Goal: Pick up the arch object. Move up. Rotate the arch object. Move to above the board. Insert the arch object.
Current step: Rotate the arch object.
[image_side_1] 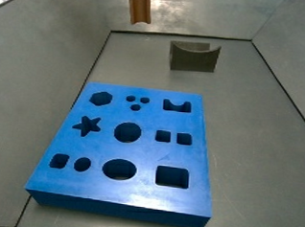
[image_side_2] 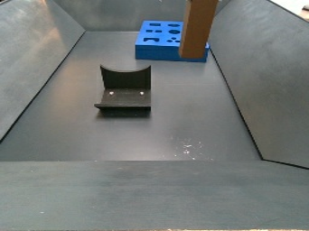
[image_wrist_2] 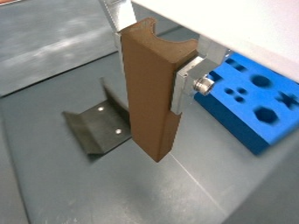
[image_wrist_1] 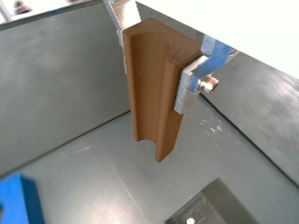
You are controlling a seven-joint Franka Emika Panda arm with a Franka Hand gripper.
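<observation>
The arch object (image_wrist_1: 152, 96) is a tall orange-brown block with a curved notch in its upper end. It hangs upright and clear of the floor, with my gripper (image_wrist_1: 158, 52) shut on it near that end. Both wrist views show a silver finger (image_wrist_2: 184, 80) flat against each side of the arch object (image_wrist_2: 149, 96). In a side view the arch object (image_side_2: 200, 27) hangs in front of the blue board (image_side_2: 161, 38). In a side view it (image_side_1: 139, 3) hangs beyond the board (image_side_1: 126, 186), near the back wall. The gripper itself is cut off in both side views.
The dark fixture (image_side_2: 125, 88) stands on the grey floor between the board and the near end of the bin, also seen as the fixture (image_side_1: 192, 56) and the fixture (image_wrist_2: 100, 127). Sloping grey walls (image_side_2: 36, 72) enclose the floor on all sides.
</observation>
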